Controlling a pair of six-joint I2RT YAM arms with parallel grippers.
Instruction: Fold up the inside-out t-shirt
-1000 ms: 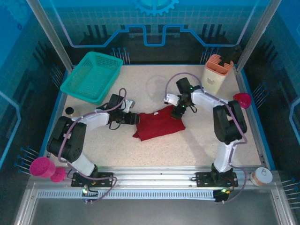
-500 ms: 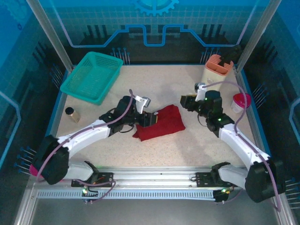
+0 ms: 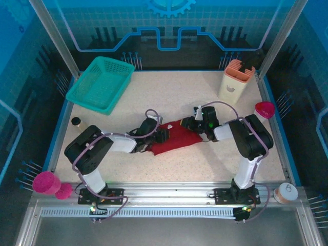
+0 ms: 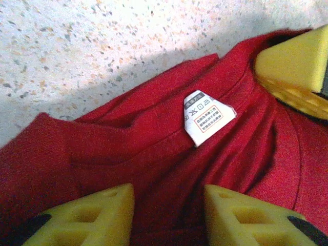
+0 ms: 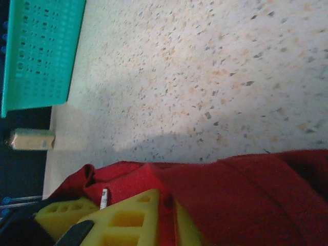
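Red t-shirt [image 3: 177, 139] judged soft, light, limp: right tool [image 5: 166, 215] pinches a fold, left tool [image 4: 169, 197] stands part-open over the collar [image 4: 154, 141] beside the tag [image 4: 207, 118]; best held at collar or hem seams

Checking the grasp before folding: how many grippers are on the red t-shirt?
2. The left gripper is at the t-shirt's left end, by the white tag; the right gripper pinches its right side.
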